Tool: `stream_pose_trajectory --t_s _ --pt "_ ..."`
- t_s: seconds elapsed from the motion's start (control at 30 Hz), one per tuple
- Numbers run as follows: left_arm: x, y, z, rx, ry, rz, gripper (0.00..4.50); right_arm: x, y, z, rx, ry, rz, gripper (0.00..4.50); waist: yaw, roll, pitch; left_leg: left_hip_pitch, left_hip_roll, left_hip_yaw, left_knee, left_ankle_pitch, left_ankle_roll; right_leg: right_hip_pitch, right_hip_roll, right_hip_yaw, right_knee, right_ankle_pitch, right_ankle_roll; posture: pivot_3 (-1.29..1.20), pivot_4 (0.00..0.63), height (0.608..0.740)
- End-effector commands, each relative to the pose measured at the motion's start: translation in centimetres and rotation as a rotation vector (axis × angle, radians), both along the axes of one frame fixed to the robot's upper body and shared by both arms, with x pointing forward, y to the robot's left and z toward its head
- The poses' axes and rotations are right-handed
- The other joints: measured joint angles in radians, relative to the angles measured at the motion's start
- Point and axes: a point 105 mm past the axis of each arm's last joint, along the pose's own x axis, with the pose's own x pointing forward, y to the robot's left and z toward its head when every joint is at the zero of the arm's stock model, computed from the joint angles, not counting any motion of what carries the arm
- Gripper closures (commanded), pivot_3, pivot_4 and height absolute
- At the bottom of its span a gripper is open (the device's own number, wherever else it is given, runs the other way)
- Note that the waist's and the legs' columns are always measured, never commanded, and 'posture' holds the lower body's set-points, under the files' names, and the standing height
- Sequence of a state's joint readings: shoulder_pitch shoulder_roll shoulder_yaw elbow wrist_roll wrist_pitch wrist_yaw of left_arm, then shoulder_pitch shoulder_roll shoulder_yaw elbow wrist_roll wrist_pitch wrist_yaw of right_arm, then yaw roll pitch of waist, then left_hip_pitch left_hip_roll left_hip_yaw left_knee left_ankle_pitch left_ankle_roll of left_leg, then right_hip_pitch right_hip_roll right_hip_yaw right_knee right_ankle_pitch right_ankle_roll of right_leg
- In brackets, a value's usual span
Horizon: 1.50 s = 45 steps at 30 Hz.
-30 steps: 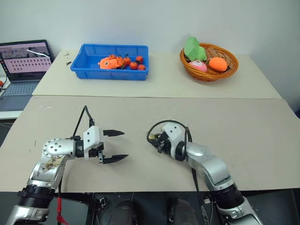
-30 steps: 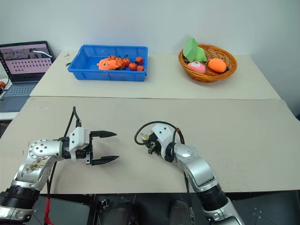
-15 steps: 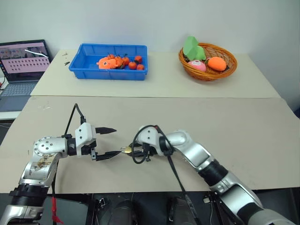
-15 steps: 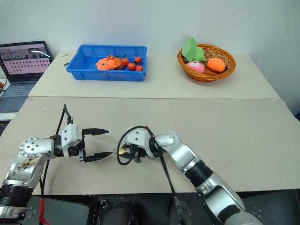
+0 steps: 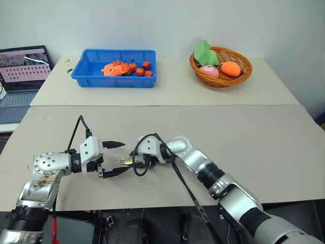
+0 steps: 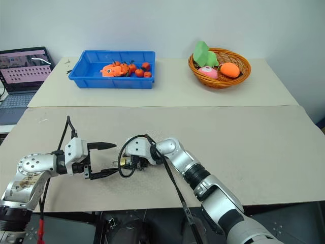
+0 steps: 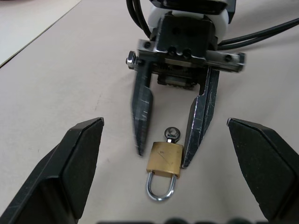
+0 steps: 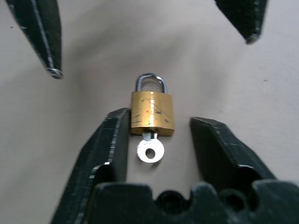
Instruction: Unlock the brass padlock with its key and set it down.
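The brass padlock lies flat on the table, its silvery shackle seated in the body. The key sticks out of its underside. My right gripper is open, one finger on each side of the lock; one finger is close against its corner and the other stands apart. Facing it from the other side, my left gripper is open wide with nothing between its fingers. Its tips reach about level with the lock and well out to either side.
A blue bin of orange and red toys stands at the back left. A wicker basket of toy food is at the back right, and a laptop at the far left. Black cable loops beside the right gripper.
My right arm swung left across the table with the padlock, brought it in front of the left gripper, then opened its fingers. The left gripper stayed open, almost still.
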State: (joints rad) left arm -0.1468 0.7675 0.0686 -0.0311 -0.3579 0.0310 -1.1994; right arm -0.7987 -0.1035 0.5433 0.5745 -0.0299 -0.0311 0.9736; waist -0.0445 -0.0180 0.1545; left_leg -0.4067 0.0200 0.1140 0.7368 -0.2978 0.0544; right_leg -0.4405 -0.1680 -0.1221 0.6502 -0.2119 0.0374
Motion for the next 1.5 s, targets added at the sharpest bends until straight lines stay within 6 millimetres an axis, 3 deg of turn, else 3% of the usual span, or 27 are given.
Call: stream_pose_trajectory --t_s 0.03,0.3,0.5,0.67,0.9,1.07,1.17,1.4,1.43,1.5 --pt "0.2 -0.1 1.4 -0.007 -0.043 -0.014 0.00 -0.1 -0.7 0.3 -0.002 0.012 0.001 1.23 0.002 0.000 0.000 0.000 0.000 0.000 0.000 0.000 0.000 0.000 0.000 0.000 0.000 0.000 0.000 0.00 0.150 0.684" --pt "1.1 -0.4 1.0 0.000 -0.031 -0.048 0.00 -2.5 -5.6 3.8 0.113 0.154 0.024 1.23 0.014 0.000 0.000 -0.006 -0.001 -0.002 0.000 0.000 0.001 -0.002 0.000 -0.002 -0.001 0.000 0.000 0.00 0.150 0.684" --pt "2.0 -1.2 -0.4 0.005 0.001 -0.096 0.00 -2.7 -9.6 5.4 0.206 0.212 -0.147 1.23 0.022 0.000 0.000 -0.005 -0.001 -0.001 0.000 0.000 0.001 -0.001 0.000 -0.002 -0.002 0.000 0.000 0.00 0.150 0.684" --pt "2.4 -1.8 -2.6 0.007 0.033 -0.107 0.00 -1.7 -11.4 7.1 0.292 0.169 -0.308 1.23 0.027 0.000 0.000 -0.005 -0.001 -0.001 0.000 0.000 0.001 -0.002 0.000 -0.002 -0.002 0.000 0.000 0.00 0.150 0.684" --pt "2.7 -0.9 -5.5 0.068 0.070 -0.083 0.00 -1.1 -13.6 10.3 0.416 0.085 -0.461 1.23 0.031 0.000 0.000 -0.004 -0.001 -0.001 0.000 -0.001 0.001 -0.001 -0.001 -0.002 -0.002 0.001 0.000 0.00 0.150 0.684" --pt "2.9 -0.6 -5.9 0.080 0.080 -0.084 0.00 -1.0 -14.2 11.1 0.459 0.070 -0.510 1.23 0.032 0.000 0.000 0.000 0.000 -0.001 0.000 -0.001 0.002 0.002 -0.001 -0.001 -0.002 0.001 -0.001 0.00 0.150 0.684" --pt "3.2 -0.5 -5.6 0.073 0.080 -0.083 0.73 -0.8 -14.4 11.1 0.460 0.063 -0.528 1.14 0.032 0.000 0.000 0.000 0.000 -0.001 0.000 -0.001 0.002 0.002 -0.001 -0.001 -0.001 0.003 -0.001 0.00 0.150 0.684" --pt "3.6 -0.7 -5.3 0.064 0.075 -0.086 3.41 -0.6 -14.7 11.1 0.453 0.056 -0.543 1.14 0.032 0.000 0.000 0.000 0.000 -0.001 0.001 -0.001 0.002 0.002 -0.001 -0.001 -0.001 0.004 -0.002 0.00 0.150 0.684" --pt "3.7 -0.8 -5.2 0.064 0.072 -0.087 3.65 -0.5 -14.7 11.1 0.450 0.055 -0.544 1.14 0.032 0.000 0.000 0.000 0.000 -0.001 0.001 -0.001 0.002 0.002 -0.001 -0.001 -0.001 0.004 -0.002 0.00 0.150 0.684" --pt "3.8 -0.9 -5.2 0.063 0.066 -0.088 3.64 -0.5 -14.8 11.1 0.446 0.053 -0.547 1.14 0.033 0.000 0.000 0.000 0.000 -0.001 0.001 -0.001 0.003 0.002 -0.001 -0.001 -0.001 0.004 -0.002 0.00 0.150 0.684"
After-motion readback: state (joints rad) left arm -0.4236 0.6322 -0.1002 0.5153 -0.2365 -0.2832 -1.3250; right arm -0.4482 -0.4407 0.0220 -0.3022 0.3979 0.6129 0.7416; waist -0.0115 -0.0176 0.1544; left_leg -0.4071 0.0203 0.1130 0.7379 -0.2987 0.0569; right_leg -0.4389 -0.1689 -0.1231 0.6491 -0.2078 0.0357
